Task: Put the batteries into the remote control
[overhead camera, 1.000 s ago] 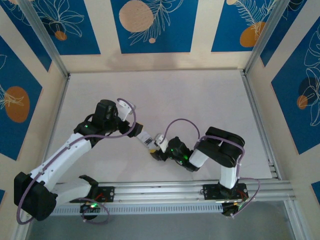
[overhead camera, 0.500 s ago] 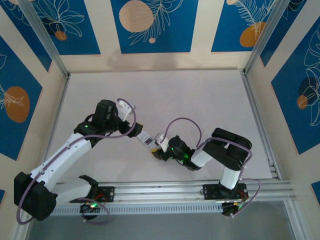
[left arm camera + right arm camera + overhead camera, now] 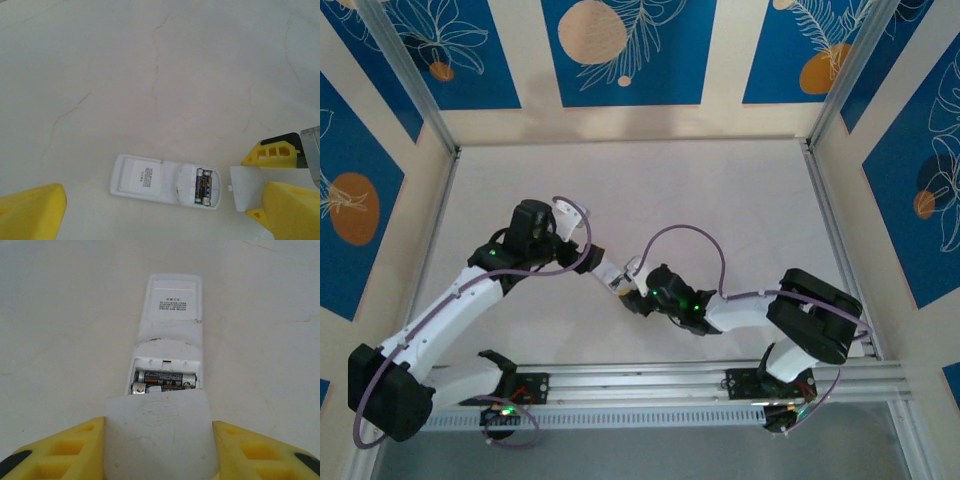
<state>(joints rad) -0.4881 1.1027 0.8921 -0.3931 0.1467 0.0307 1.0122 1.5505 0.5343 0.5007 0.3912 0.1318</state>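
- The bench [image 3: 720, 200] has a pale off-white top, with thin brownish hairline cracks [image 3: 156, 55] running across it.
- A white plastic cover [image 3: 157, 435], flat with a round ribbed patch, is held in the right pincer.
- Blue wall panels [image 3: 620, 50] with orange discs and white leaf outlines sit in beige walls beyond the far, left and right edges.
- A silver metal rail [image 3: 650, 378] runs along the near edge.
- Slanted metal posts [image 3: 410, 80] rise at the far corners.

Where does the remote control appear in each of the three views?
Top external: remote control just left of centre.
Left wrist: lower centre, lying crosswise.
Right wrist: upper centre, lying lengthwise.
Shared landmark: the cover in the right pincer, at its battery end.
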